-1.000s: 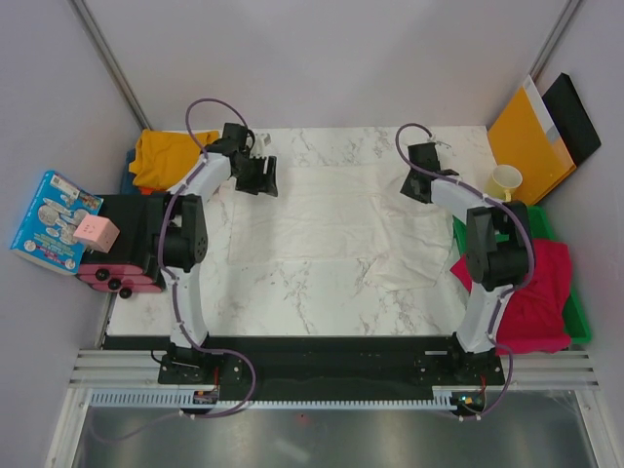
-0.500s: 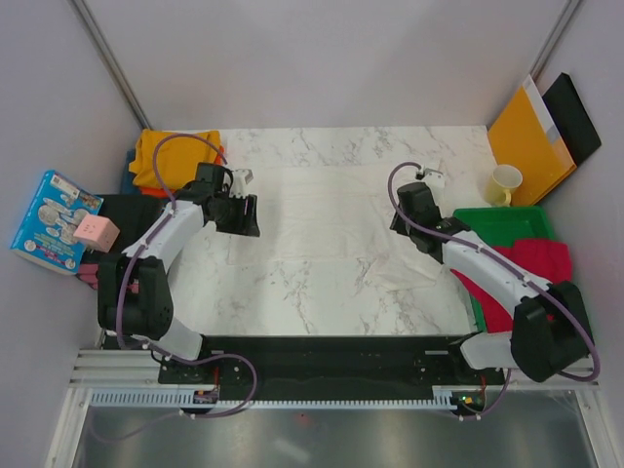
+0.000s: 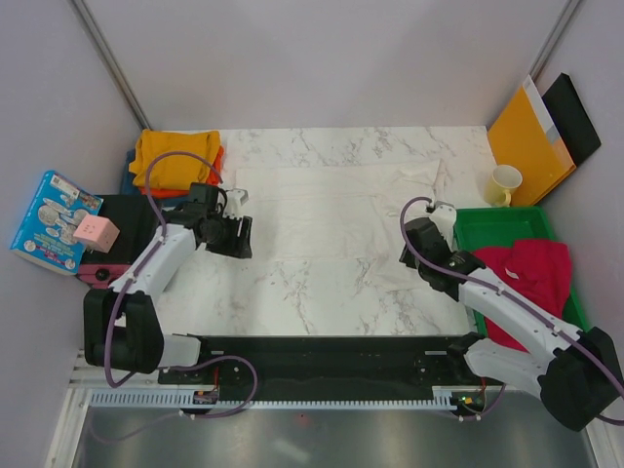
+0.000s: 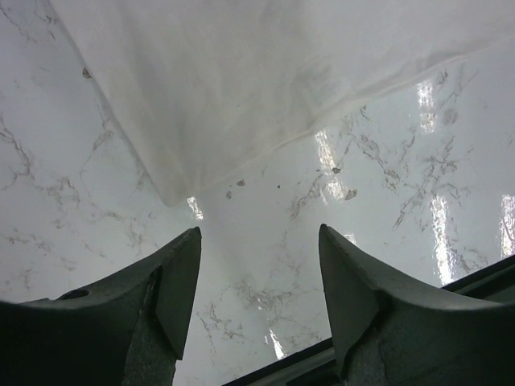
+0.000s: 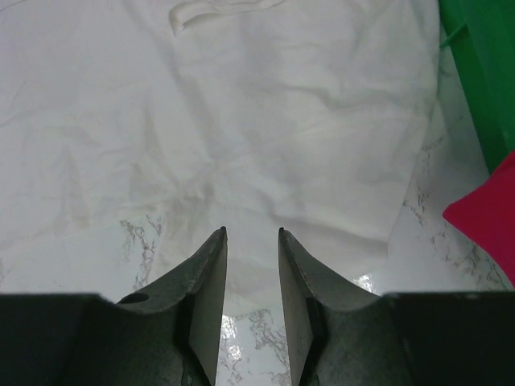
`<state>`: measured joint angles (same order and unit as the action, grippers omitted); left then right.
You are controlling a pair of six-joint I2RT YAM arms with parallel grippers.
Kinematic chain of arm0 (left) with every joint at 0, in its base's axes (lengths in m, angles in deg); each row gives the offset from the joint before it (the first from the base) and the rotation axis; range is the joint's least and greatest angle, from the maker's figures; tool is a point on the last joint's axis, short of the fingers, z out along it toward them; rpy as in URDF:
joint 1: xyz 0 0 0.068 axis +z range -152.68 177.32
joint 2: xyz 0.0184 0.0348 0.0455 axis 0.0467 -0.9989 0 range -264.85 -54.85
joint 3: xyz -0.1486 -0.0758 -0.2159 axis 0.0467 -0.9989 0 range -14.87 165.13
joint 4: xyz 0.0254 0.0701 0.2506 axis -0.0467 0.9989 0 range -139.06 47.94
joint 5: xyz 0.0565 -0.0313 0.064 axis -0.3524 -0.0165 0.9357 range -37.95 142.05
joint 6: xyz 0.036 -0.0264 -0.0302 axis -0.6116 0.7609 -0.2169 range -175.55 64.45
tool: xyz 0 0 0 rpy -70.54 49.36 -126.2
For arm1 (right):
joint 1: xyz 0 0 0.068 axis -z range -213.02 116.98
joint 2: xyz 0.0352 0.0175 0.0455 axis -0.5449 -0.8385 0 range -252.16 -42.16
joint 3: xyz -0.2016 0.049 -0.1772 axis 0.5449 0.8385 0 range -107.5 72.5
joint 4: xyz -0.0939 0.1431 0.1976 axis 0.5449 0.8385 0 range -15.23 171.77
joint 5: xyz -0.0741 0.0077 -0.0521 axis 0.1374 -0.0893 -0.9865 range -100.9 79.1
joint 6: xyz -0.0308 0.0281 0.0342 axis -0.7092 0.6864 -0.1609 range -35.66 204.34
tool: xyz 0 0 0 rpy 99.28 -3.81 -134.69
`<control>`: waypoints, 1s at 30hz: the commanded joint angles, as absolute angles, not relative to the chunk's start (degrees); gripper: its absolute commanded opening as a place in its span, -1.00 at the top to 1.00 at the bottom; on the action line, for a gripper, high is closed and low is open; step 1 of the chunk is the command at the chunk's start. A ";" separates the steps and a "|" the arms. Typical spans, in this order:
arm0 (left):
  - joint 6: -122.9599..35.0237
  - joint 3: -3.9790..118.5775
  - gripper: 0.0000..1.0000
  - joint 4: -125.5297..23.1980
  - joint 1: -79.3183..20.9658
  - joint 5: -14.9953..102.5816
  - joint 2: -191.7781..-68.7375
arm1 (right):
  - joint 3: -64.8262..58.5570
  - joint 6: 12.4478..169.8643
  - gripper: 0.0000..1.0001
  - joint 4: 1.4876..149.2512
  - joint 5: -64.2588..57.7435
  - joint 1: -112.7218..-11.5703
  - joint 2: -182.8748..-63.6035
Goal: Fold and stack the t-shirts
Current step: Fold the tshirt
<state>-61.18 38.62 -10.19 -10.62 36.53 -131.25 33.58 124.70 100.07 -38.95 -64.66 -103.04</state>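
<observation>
Lying ahead of left hand [image 4: 259,233] (empty): white t-shirt [image 4: 241,80].

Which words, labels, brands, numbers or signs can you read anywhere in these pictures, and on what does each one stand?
No text can be read in any view.
Flat blue printed cardboard box: the printing is too small and blurred to read.
Small pink cube: faint marks, unreadable.
Orange-yellow paper envelope: a pale label strip, too small to read.
White cloth t-shirt and marble table: no print visible.
</observation>
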 commanded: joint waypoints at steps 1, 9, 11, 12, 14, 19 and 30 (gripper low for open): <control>-60.82 40.76 -0.34 -8.38 -10.32 39.92 -137.81 | 33.74 126.00 0.22 102.81 -42.71 -64.92 -100.26; -60.30 44.63 -0.29 -5.46 -9.80 38.61 -146.43 | 35.06 124.68 0.22 104.75 -44.03 -64.92 -97.27; -60.12 44.72 -0.29 -6.08 -9.80 38.78 -146.96 | 35.50 124.68 0.22 104.66 -44.12 -64.84 -97.09; -60.03 44.81 -0.29 -6.08 -9.71 38.52 -147.40 | 35.67 124.68 0.22 104.74 -44.21 -64.92 -97.26; -59.86 44.98 -0.29 -6.08 -9.71 39.22 -148.71 | 35.59 124.77 0.21 104.66 -44.38 -64.92 -97.70; -58.89 45.33 -0.29 -7.66 -7.95 40.54 -149.16 | 35.67 124.68 0.21 104.22 -44.38 -64.92 -97.79; -59.50 46.65 -0.25 -7.14 -7.51 41.33 -155.83 | 34.80 124.51 0.21 103.43 -44.21 -65.01 -99.20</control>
